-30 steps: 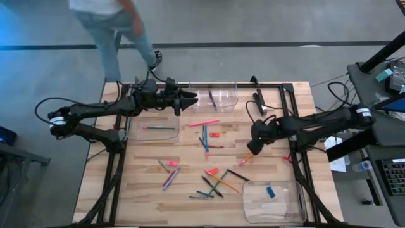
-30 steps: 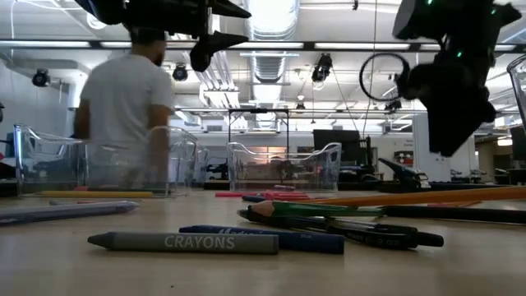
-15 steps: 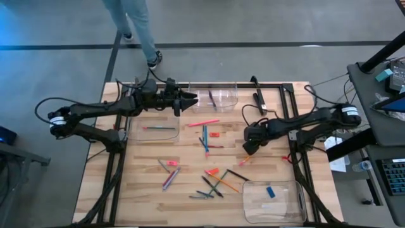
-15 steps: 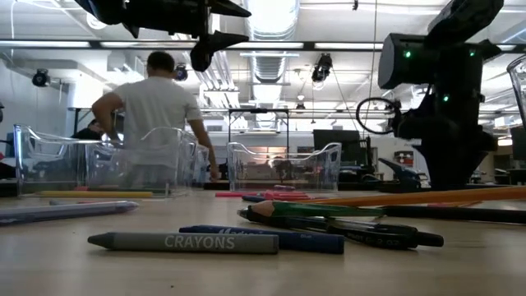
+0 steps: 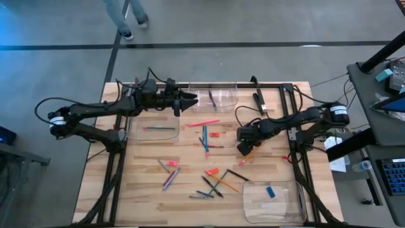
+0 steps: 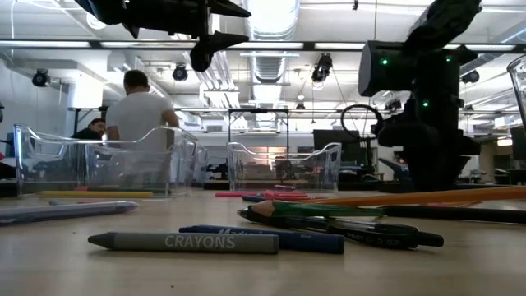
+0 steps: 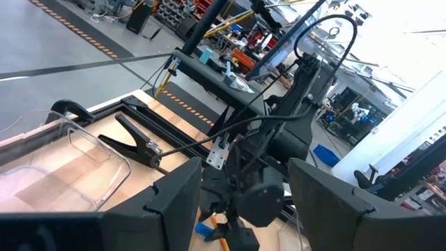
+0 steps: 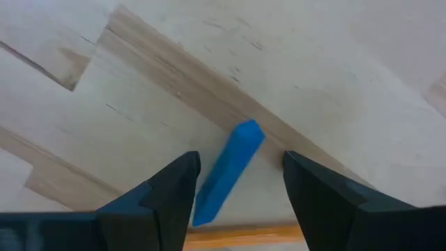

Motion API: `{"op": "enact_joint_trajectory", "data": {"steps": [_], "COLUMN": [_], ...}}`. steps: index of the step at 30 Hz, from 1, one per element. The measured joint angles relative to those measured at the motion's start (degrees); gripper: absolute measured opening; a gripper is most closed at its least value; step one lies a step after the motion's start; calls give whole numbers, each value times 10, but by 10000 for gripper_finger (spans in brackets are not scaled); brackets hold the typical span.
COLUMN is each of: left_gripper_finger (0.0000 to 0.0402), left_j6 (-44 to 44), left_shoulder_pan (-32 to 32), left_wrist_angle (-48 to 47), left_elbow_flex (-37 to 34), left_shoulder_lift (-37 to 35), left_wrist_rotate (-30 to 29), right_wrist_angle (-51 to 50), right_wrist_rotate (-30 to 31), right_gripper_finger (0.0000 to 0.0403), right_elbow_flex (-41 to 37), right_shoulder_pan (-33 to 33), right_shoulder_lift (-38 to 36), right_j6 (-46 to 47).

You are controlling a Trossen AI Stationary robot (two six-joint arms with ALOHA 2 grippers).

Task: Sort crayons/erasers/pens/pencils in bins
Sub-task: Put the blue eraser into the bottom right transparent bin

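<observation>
Your right gripper [image 8: 237, 185]: fingers spread wide, low over the table [image 5: 152, 190], a blue eraser [image 8: 228, 171] lying between them, its lower end in view | your left gripper [image 5: 190, 99]: spread, empty, beside the far bin [image 5: 218, 96].

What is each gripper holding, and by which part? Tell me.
Nothing is held. The right gripper hangs open over a blue eraser lying on the table; the left gripper is open and empty.
</observation>
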Motion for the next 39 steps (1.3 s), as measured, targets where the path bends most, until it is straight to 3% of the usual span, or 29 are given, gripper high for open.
{"op": "enact_joint_trajectory", "data": {"steps": [8,15,18,23,27,31,34,39], "left_gripper_finger": [200,200,200,200,200,200,200,200], "left_j6": [0,0,-1,-12,-15,-15,-13,-11], "left_shoulder_pan": [0,0,0,0,0,0,0,0], "left_wrist_angle": [0,0,0,0,0,0,0,0], "left_elbow_flex": [0,0,0,0,0,0,0,0], "left_shoulder_lift": [0,0,0,-1,-1,-1,-1,-1], "left_wrist_rotate": [2,4,9,23,24,24,24,24], "right_wrist_angle": [3,10,5,12,31,32,28,32], "right_wrist_rotate": [-2,-17,-29,-29,-47,-46,-41,-28], "right_gripper_finger": [193,82,25,17,16,15,15,14], "right_elbow_flex": [9,10,7,8,7,8,8,14], "right_shoulder_pan": [1,1,1,22,70,144,214,329], "right_shoulder_lift": [21,3,-27,-140,-254,-329,-337,-290], "right_j6": [-36,-53,-60,-121,-185,-149,-100,-55]}}
